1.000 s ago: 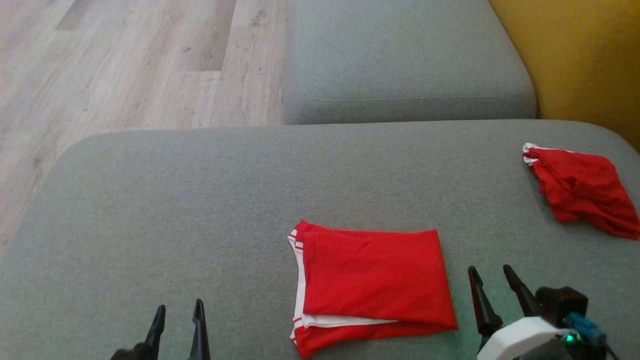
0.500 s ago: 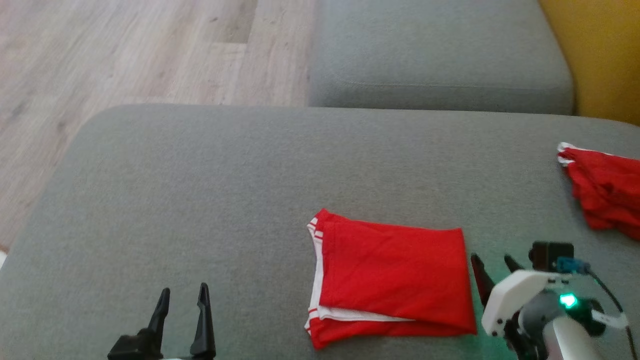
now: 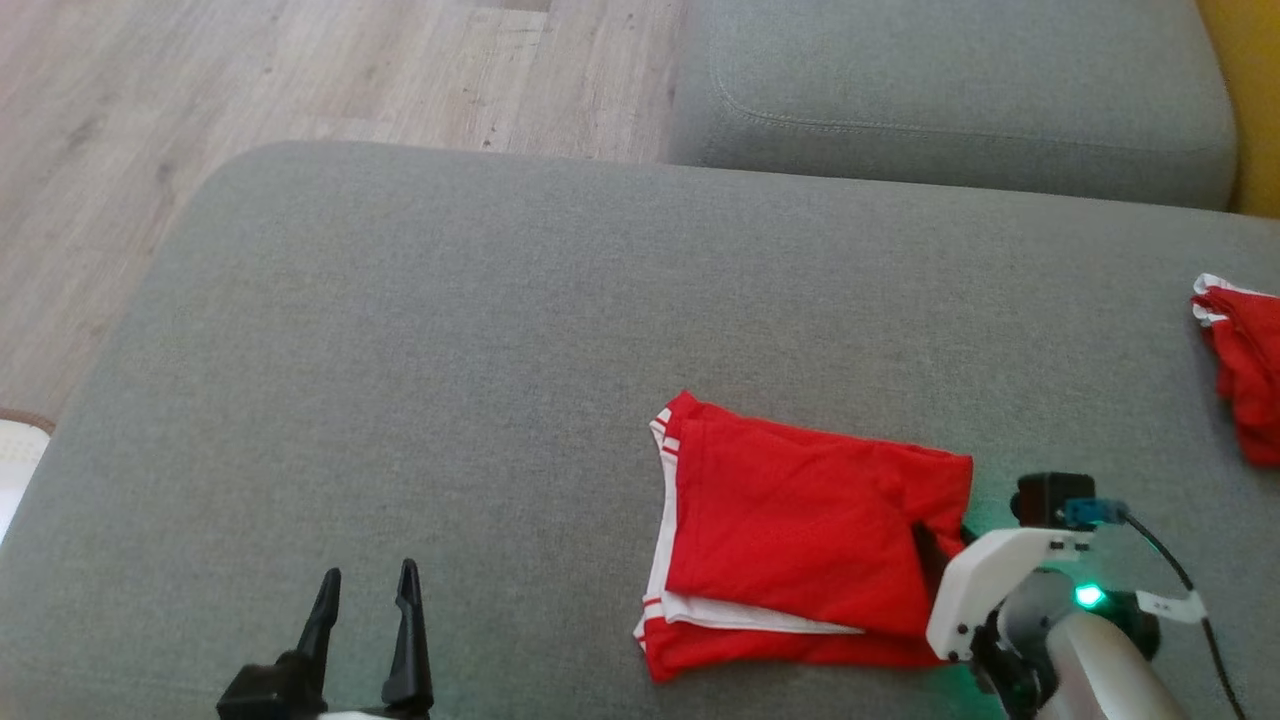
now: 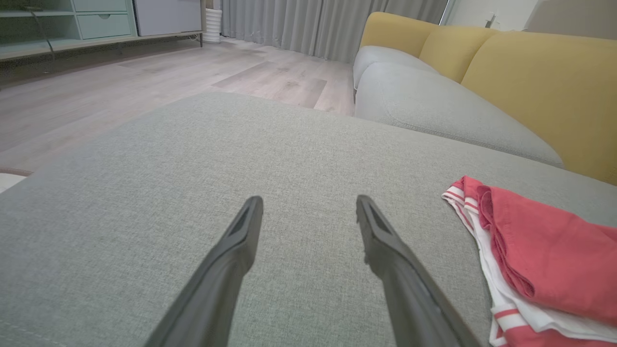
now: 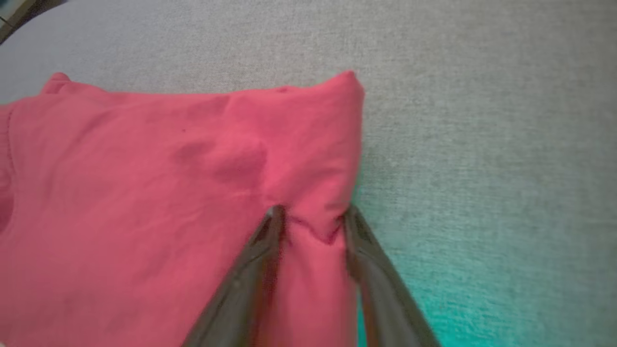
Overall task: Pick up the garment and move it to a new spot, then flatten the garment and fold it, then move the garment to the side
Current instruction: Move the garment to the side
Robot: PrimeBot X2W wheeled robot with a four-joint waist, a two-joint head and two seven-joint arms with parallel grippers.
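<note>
Red folded garment (image 3: 800, 520) is lying on the grey cushion (image 3: 450, 330). Jaws of the right gripper (image 5: 313, 212), part-open, are straddling its right edge and should be catching every layer before lifting. Left gripper (image 3: 368, 572) is hovering, jaws released.

We look from the head camera forward and steeply down, from well above, over the grey cushion (image 3: 400, 330), with the wood floor (image 3: 250, 70) at the upper left of the frame. Our left wrist camera sits low and near the cushion, facing almost level along the left gripper (image 4: 308, 200) toward the yellow sofa back (image 4: 540, 86) at the upper right. Our right wrist camera faces steeply down along the right gripper (image 5: 313, 209), very close to the red garment (image 5: 144, 193). All three views share that garment and the cushion. The head and left wrist views also share the floor and the second cushion (image 3: 950, 100).
</note>
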